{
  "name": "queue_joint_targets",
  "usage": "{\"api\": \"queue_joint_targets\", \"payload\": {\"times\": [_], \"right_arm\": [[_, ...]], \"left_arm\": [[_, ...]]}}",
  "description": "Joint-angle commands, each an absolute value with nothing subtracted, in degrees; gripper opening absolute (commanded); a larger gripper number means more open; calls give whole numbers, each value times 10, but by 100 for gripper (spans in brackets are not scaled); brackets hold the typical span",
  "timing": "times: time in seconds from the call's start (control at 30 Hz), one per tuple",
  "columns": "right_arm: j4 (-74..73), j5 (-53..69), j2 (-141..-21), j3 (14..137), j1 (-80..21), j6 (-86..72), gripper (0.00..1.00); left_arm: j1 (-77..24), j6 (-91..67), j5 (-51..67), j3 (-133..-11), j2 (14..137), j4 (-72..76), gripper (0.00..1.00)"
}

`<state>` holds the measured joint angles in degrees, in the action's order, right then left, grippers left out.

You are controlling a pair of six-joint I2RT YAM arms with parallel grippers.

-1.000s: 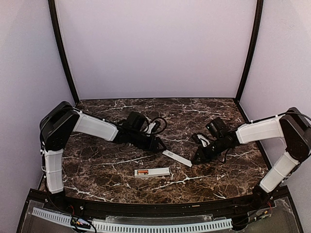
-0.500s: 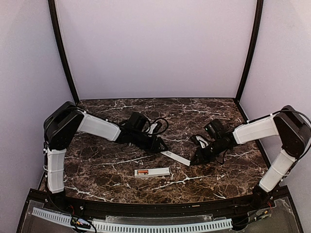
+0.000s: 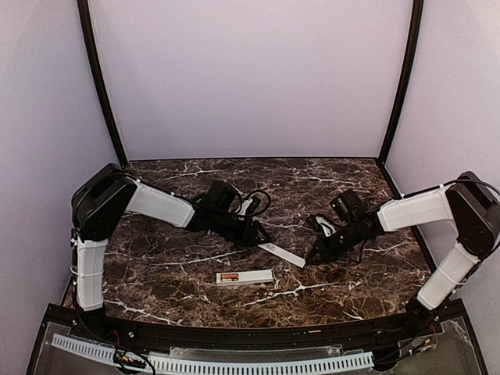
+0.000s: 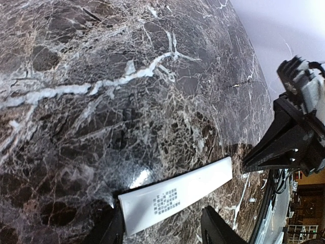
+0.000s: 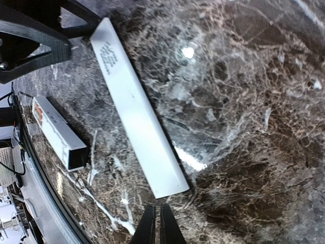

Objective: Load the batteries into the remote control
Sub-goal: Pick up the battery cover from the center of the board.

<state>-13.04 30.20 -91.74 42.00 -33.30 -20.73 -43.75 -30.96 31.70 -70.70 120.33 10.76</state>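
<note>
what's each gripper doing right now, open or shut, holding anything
left gripper: open, straddling one end of the white cover strip, no clear grip on it.
right gripper: shut, holding nothing, tips near the strip's other end.

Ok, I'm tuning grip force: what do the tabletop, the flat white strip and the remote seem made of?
Tabletop: looks like polished dark marble or a marble-print laminate; white veins, glossy light reflections. Flat white strip: likely smooth plastic; thin, slight sheen, printed marks. Remote: seemingly white plastic, matte, boxy.
</note>
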Motion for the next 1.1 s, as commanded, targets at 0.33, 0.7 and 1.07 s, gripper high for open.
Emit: {"api": "queue_joint_targets", "payload": {"times": [0.33, 0.7, 1.07], "right_arm": [[-117, 318, -915, 431, -338, -214, 4], [-95, 321, -939, 419, -339, -217, 4], [-84, 315, -958, 403, -339, -219, 3]], "left_arm": [[-434, -310, 315, -696, 1209, 83, 52], [-434, -311, 322, -693, 1211, 87, 52], [-434, -315, 327, -690, 1216, 84, 50]]}}
